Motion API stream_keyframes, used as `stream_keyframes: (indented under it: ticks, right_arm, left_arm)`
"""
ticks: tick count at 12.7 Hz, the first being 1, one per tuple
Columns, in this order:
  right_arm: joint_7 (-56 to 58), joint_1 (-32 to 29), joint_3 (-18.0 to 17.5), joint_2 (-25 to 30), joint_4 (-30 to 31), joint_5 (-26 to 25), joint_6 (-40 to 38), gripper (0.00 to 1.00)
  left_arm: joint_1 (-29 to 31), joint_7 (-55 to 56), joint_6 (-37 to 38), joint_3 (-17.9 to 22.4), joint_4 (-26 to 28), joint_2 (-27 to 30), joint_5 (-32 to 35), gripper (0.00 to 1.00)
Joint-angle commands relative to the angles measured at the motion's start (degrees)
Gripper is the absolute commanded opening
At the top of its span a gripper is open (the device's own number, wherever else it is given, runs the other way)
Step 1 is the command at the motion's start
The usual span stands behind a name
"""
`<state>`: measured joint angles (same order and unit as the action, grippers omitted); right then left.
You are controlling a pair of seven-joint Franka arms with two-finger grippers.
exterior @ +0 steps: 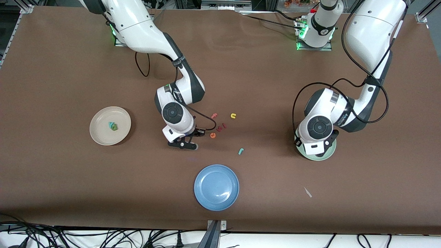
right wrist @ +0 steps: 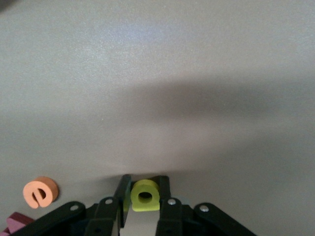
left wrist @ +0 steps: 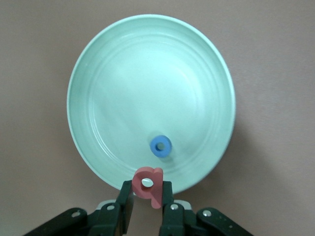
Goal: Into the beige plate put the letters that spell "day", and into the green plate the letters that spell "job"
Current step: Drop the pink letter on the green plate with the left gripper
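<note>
My left gripper [left wrist: 147,191] is shut on the pinkish-red b [left wrist: 150,184] and hangs over the rim of the green plate [left wrist: 113,73]. The blue o [left wrist: 160,146] lies in that plate. At the table's middle my right gripper [right wrist: 144,196] is down at the table, shut on the yellow a [right wrist: 144,195]. The beige plate [exterior: 100,119] toward the right arm's end holds the dark green d [exterior: 114,127] and the teal y [exterior: 111,123]. The teal j [exterior: 241,151] lies on the table, nearer the front camera than the other loose letters.
An orange e [exterior: 213,135] lies beside my right gripper, with dark red letters [exterior: 220,127], a pink f [exterior: 214,115] and a yellow u [exterior: 233,115] close by. A blue plate [exterior: 216,187] sits near the front edge. A small white scrap [exterior: 307,192] lies toward the left arm's end.
</note>
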<state>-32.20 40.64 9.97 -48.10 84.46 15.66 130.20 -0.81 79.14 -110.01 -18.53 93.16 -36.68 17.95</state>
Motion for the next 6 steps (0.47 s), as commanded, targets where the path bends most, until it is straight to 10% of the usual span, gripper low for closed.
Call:
stream_keyframes:
  ticks: [1, 6]
  right_arm:
    - [0.2, -0.5, 0.8, -0.2, -2.8, -0.4, -6.0, 0.02]
    - [8.4, -0.9, 12.2, 2.6, -8.4, -0.2, -29.1, 0.0]
  left_arm:
    - [4.1, -7.2, -0.1, -0.7, 5.7, 3.6, 1.1, 0.03]
    - [9.9, -17.0, -4.9, -0.7, 10.8, 3.4, 1.1, 0.02]
